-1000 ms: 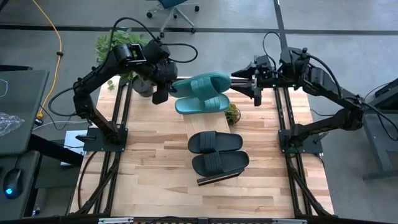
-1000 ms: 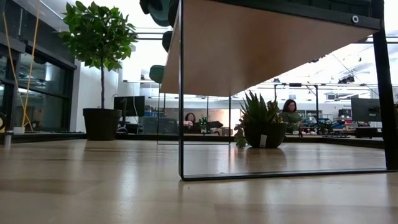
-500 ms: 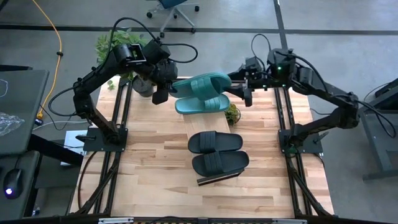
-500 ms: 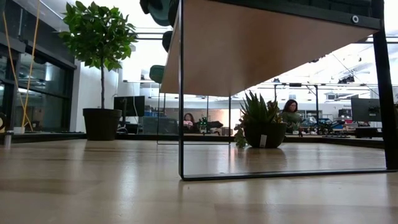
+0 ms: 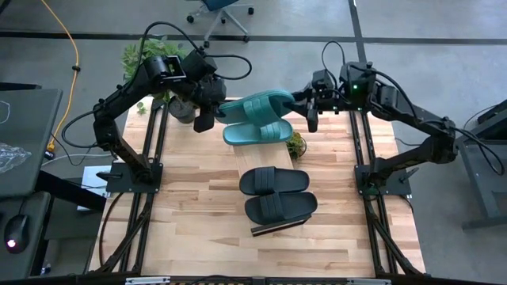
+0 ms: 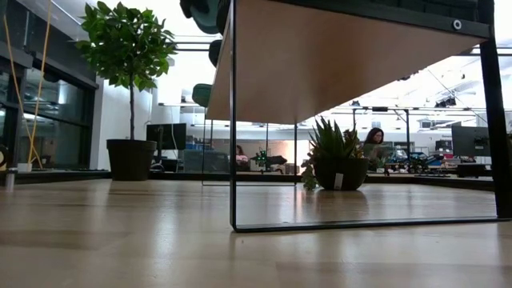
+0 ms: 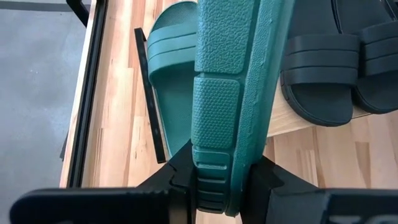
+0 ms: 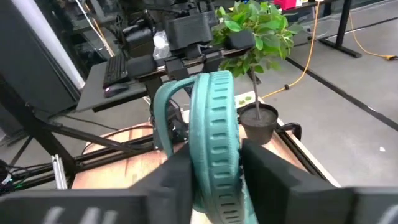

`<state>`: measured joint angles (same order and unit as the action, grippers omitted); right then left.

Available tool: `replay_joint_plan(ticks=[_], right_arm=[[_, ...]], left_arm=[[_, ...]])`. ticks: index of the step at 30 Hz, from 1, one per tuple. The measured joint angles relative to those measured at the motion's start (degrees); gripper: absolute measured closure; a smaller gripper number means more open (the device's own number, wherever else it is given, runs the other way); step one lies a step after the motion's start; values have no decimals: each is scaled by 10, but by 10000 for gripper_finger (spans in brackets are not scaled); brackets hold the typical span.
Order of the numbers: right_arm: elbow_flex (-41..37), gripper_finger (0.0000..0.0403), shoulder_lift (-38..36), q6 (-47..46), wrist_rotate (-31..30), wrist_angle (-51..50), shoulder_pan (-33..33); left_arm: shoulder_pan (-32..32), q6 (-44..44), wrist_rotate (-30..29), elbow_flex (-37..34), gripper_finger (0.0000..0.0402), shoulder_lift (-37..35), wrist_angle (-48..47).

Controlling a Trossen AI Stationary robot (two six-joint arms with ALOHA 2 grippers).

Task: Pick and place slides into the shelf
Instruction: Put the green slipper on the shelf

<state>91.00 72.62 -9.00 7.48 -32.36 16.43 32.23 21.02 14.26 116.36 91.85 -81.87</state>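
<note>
One teal slide (image 5: 257, 106) hangs in the air over the table's far part, on its edge, between my two grippers. My left gripper (image 5: 211, 111) is shut on its left end and my right gripper (image 5: 306, 108) on its right end. A second teal slide (image 5: 255, 133) lies sole-down on the far end of the shelf (image 5: 252, 162). Two black slides (image 5: 273, 180) (image 5: 279, 207) lie side by side on its near end. In the low view the shelf's underside (image 6: 344, 56) fills the top. My left gripper pinches the teal slide's left end (image 7: 214, 177) between its two fingers, across its thickness. The fingers (image 7: 177, 183) slant down from the far left and lie along the slide. The slide is lifted clear, on edge, reaching away from the gripper over the shelf. My right gripper has the slide's right end (image 8: 214, 168), the end by the strap (image 8: 163, 112), between its two fingers (image 8: 267, 171), one on each flat face. The fingers come nearly level from the table's right. The slide stands on edge, clear of the shelf.
A small potted plant (image 5: 296, 146) stands beside the shelf's far right corner, a larger one (image 5: 154, 59) at the table's far left. The shelf's thin dark frame leg (image 6: 233, 120) stands on the tabletop. Bare wood (image 5: 190, 206) lies left of the shelf.
My right gripper has gone toward the table's left, up to the held slide's right end, and its fingers have drawn in onto that end. My left gripper and the slide have stayed where they were.
</note>
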Motion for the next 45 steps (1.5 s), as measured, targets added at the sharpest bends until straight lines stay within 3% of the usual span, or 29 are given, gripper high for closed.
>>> replay_joint_plan(ticks=[7,10,18,30,35,45], right_arm=[[0,387,-1,0,-11,-2,1],[0,384,0,-1,-17,-2,0],[0,392,-1,-39,-78,-98,0],[-2,393,-18,-96,-132,-212,-5],[-1,393,-50,-138,-147,-198,-5],[0,393,-78,-261,-167,-219,-35]], left_arm=[[0,2,0,0,303,-1,11],[0,2,-9,0,302,-1,14],[-1,2,-118,0,297,0,36],[0,58,-205,1,213,-1,90],[0,60,-213,0,196,-1,90],[0,60,-211,0,201,-1,90]])
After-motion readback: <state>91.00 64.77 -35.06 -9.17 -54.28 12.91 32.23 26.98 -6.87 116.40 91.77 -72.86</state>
